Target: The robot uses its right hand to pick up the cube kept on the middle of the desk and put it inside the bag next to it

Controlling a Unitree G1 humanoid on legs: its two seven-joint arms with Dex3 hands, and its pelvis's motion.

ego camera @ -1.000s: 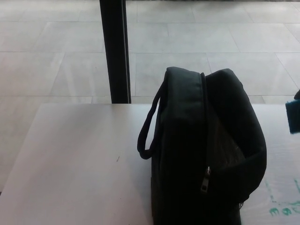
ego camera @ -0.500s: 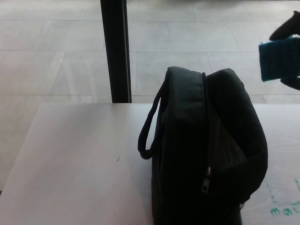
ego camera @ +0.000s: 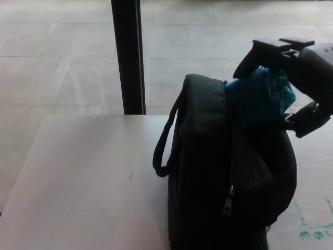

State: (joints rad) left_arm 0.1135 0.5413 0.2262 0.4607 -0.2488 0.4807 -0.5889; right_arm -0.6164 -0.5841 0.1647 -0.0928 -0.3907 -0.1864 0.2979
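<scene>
The right hand (ego camera: 291, 83) grips the blue cube (ego camera: 257, 99) just above the open top of the black bag (ego camera: 208, 177), which stands upright on the white desk (ego camera: 83, 182); a dark post (ego camera: 127, 54) rises behind the desk's far edge

Floor (ego camera: 62, 62): large pale tiles with thin grout lines, brightly lit. A black post (ego camera: 127, 57) stands upright behind the white desk (ego camera: 83, 177). Green marks (ego camera: 315, 232) on its near right corner.
</scene>
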